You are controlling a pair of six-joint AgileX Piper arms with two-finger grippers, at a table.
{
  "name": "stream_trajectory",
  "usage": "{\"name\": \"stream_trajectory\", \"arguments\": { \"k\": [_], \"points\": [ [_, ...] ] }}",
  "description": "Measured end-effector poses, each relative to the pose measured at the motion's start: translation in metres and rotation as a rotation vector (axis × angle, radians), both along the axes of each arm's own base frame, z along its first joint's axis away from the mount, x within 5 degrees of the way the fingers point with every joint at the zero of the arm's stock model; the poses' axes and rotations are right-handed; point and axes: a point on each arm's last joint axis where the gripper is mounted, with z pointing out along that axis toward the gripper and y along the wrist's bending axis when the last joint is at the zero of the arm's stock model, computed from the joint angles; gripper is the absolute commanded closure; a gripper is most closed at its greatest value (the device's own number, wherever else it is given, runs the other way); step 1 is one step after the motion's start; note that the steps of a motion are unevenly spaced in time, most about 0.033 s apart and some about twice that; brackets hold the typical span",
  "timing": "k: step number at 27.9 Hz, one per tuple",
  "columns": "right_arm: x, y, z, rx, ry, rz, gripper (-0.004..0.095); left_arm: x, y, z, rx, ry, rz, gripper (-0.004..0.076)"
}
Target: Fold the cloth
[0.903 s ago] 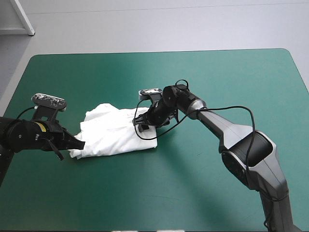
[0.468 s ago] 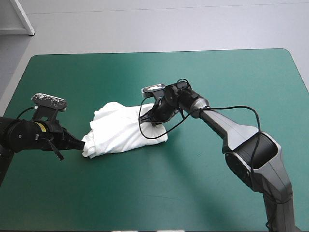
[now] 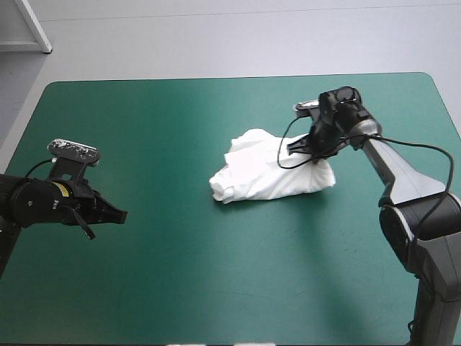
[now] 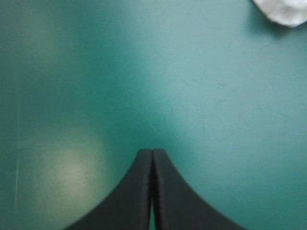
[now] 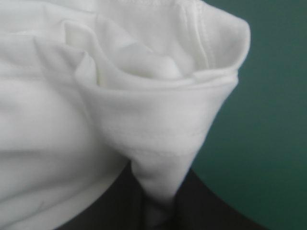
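The white T-shirt (image 3: 270, 173) lies as a crumpled bundle on the teal-green cover, right of the table's middle. My right gripper (image 3: 315, 156) is at its right end, shut on the T-shirt; in the right wrist view a pinched fold of the T-shirt (image 5: 165, 163) runs down between the black fingers. Far to the left, my left gripper (image 3: 121, 214) hangs high over bare cover, shut and holding nothing. In the left wrist view its fingers (image 4: 136, 191) meet in a pointed arch, with one corner of the T-shirt (image 4: 283, 10) far ahead.
The table's right edge (image 3: 448, 108) lies a short way beyond the right gripper. Bare teal-green cover (image 3: 180, 274) stretches between the left gripper and the T-shirt and along the front.
The right gripper has dragged the T-shirt well to the right across the table. The T-shirt has slid clear of the left gripper, which stayed in place.
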Motion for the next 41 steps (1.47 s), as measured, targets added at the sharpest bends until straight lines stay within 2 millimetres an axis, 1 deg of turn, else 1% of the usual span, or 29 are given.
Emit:
{"name": "stream_trajectory", "arguments": {
  "k": [5, 9, 10, 11, 13, 15, 16, 18, 19, 21, 23, 26, 27, 29, 31, 32, 33, 34, 35, 36, 37, 38, 39, 40, 41],
  "points": [
    [0.008, -0.069, -0.001, -0.044, 0.034, -0.134, 0.0927, 0.000, 0.000, 0.000, 0.001, 0.000, -0.001, 0.0732],
    [0.009, -0.113, -0.001, -0.026, 0.043, -0.228, 0.0921, 0.000, 0.000, 0.000, 0.001, 0.000, -0.001, 0.0732],
    [0.008, -0.124, -0.001, -0.007, 0.046, -0.251, 0.0894, 0.000, 0.000, 0.000, 0.001, 0.000, -0.001, 0.0732],
    [0.008, -0.132, -0.001, 0.015, 0.047, -0.273, 0.0837, 0.000, 0.000, 0.000, 0.001, 0.000, -0.001, 0.0732],
    [0.006, -0.152, -0.001, 0.051, 0.048, -0.324, 0.0658, 0.000, 0.000, 0.000, 0.001, 0.000, -0.001, 0.0732],
    [0.004, -0.166, 0.000, 0.071, 0.047, -0.361, 0.0386, 0.000, 0.000, 0.000, 0.001, 0.000, -0.001, 0.0732],
    [0.003, -0.173, 0.000, 0.083, 0.046, -0.379, 0.0265, 0.000, 0.000, 0.000, 0.001, 0.000, -0.001, 0.0732],
    [0.001, -0.184, 0.000, 0.102, 0.043, -0.410, 0.0128, 0.000, 0.000, 0.000, 0.001, 0.000, -0.002, 0.0732],
    [0.000, -0.188, 0.000, 0.110, 0.043, -0.423, 0.0105, 0.000, 0.000, 0.000, 0.002, 0.000, -0.004, 0.0732],
    [-0.001, -0.193, 0.000, 0.123, 0.043, -0.438, 0.0124, 0.000, 0.000, 0.000, 0.005, -0.001, -0.009, 0.0732],
    [-0.001, -0.196, 0.001, 0.142, 0.040, -0.450, 0.0166, 0.000, 0.001, 0.000, 0.015, -0.003, -0.011, 0.0732],
    [-0.003, -0.195, 0.007, 0.162, 0.028, -0.455, 0.0286, 0.000, 0.002, 0.000, 0.037, -0.007, -0.009, 0.0732],
    [-0.004, -0.194, 0.010, 0.167, 0.021, -0.454, 0.0344, 0.001, 0.003, 0.000, 0.047, -0.009, -0.007, 0.0732],
    [-0.009, -0.193, 0.022, 0.172, -0.008, -0.453, 0.0495, 0.001, 0.005, 0.000, 0.071, -0.014, -0.001, 0.0732],
    [-0.015, -0.191, 0.039, 0.174, -0.048, -0.449, 0.0664, 0.001, 0.007, 0.000, 0.088, -0.017, 0.002, 0.0732],
    [-0.019, -0.190, 0.048, 0.175, -0.068, -0.447, 0.0731, 0.001, 0.008, 0.000, 0.094, -0.018, 0.003, 0.0732],
    [-0.022, -0.189, 0.054, 0.177, -0.083, -0.443, 0.0829, 0.002, 0.008, 0.000, 0.102, -0.019, 0.005, 0.0732],
    [-0.027, -0.187, 0.063, 0.183, -0.102, -0.436, 0.0890, 0.002, 0.008, 0.000, 0.105, -0.020, 0.006, 0.0732],
    [-0.029, -0.186, 0.068, 0.189, -0.116, -0.425, 0.0923, 0.002, 0.009, 0.000, 0.109, -0.021, 0.007, 0.0732],
    [-0.036, -0.180, 0.082, 0.204, -0.149, -0.399, 0.0923, 0.002, 0.010, 0.001, 0.121, -0.023, 0.009, 0.0732],
    [-0.038, -0.176, 0.087, 0.208, -0.162, -0.384, 0.0923, 0.002, 0.010, 0.001, 0.122, -0.023, 0.009, 0.0732],
    [-0.045, -0.165, 0.098, 0.215, -0.187, -0.343, 0.0923, 0.002, 0.010, 0.001, 0.126, -0.024, 0.010, 0.0732],
    [-0.048, -0.159, 0.104, 0.218, -0.197, -0.326, 0.0923, 0.002, 0.010, 0.001, 0.127, -0.024, 0.010, 0.0732],
    [-0.053, -0.146, 0.113, 0.223, -0.215, -0.284, 0.0923, 0.002, 0.010, 0.001, 0.128, -0.024, 0.010, 0.0732],
    [-0.055, -0.141, 0.116, 0.227, -0.221, -0.270, 0.0923, 0.002, 0.011, 0.001, 0.130, -0.025, 0.011, 0.0732]
  ]
}}
